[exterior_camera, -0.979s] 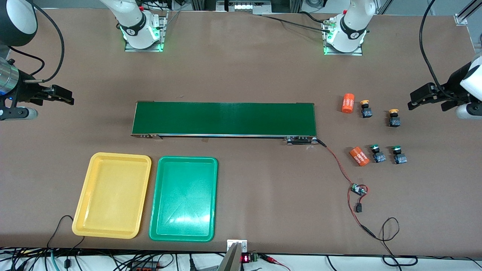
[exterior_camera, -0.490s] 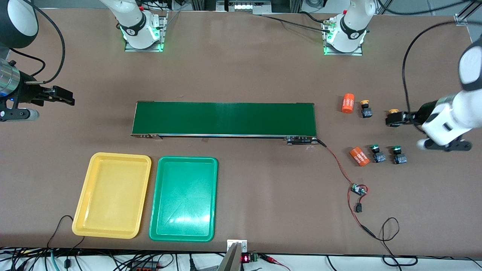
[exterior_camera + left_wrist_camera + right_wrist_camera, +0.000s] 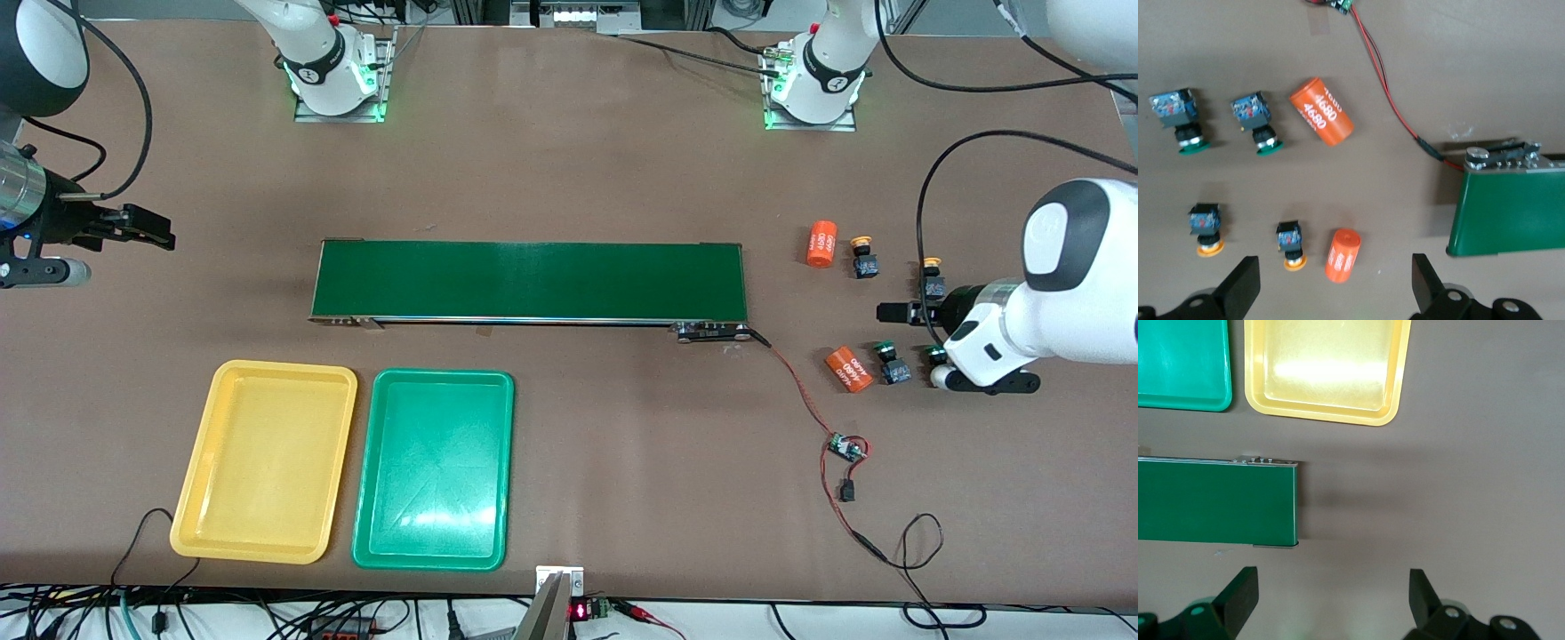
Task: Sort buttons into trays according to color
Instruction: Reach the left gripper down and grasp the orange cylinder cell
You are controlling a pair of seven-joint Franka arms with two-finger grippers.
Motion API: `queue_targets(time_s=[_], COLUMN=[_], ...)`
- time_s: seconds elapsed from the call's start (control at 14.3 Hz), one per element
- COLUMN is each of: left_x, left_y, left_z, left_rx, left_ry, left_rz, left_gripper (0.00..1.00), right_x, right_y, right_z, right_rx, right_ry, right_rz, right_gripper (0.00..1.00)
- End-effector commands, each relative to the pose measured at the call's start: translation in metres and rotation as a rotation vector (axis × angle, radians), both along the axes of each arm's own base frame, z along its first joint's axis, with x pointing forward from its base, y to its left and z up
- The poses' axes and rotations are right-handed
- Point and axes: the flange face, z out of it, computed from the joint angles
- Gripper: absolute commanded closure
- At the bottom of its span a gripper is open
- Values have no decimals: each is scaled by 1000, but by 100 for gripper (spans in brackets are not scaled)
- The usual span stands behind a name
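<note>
Two yellow buttons [image 3: 862, 258] [image 3: 931, 273] and two green buttons [image 3: 891, 364] [image 3: 933, 355] stand at the left arm's end of the table; the arm partly covers one green button. In the left wrist view the yellow buttons [image 3: 1291, 243] [image 3: 1205, 230] and green buttons [image 3: 1257, 120] [image 3: 1181, 120] all show. My left gripper [image 3: 892, 312] [image 3: 1333, 290] hangs open over the buttons, holding nothing. The yellow tray [image 3: 264, 462] and green tray [image 3: 433, 468] lie side by side, nearer the camera than the conveyor. My right gripper [image 3: 160, 229] [image 3: 1331, 597] waits open over bare table.
Two orange "4680" cylinders [image 3: 822, 243] [image 3: 847, 369] lie beside the buttons. A long dark green conveyor belt [image 3: 529, 280] crosses the middle. A red-and-black wire [image 3: 800, 391] runs from it to a small board [image 3: 845, 446].
My left arm has swung in from the table's end and now hangs over the button group. The right arm has not moved.
</note>
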Motion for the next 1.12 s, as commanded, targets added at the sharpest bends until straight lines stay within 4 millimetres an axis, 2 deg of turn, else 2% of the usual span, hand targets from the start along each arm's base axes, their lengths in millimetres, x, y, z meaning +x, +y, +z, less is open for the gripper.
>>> queue_targets(time_s=[0.0, 0.21, 0.28, 0.42, 0.7, 1.05], left_x=[-1, 8, 10, 14, 19, 25], left_y=[7, 2, -2, 2, 11, 15], left_z=[-28, -61, -78, -100, -128, -161], left_rx=[48, 120, 141, 149, 142, 127], left_ry=[-18, -13, -6, -9, -26, -85], left_rz=[78, 218, 240, 252, 276, 290], left_gripper=[0, 0, 0, 0, 0, 0], right_x=[4, 4, 4, 5, 6, 8], right_y=[-1, 2, 4, 6, 13, 12], right_z=[1, 1, 1, 0, -1, -3], right_rx=[-5, -1, 0, 2, 1, 1], right_ry=[-8, -8, -10, -10, -11, -16], right_rz=[-2, 5, 8, 12, 25, 23], right_gripper=[0, 0, 0, 0, 0, 0])
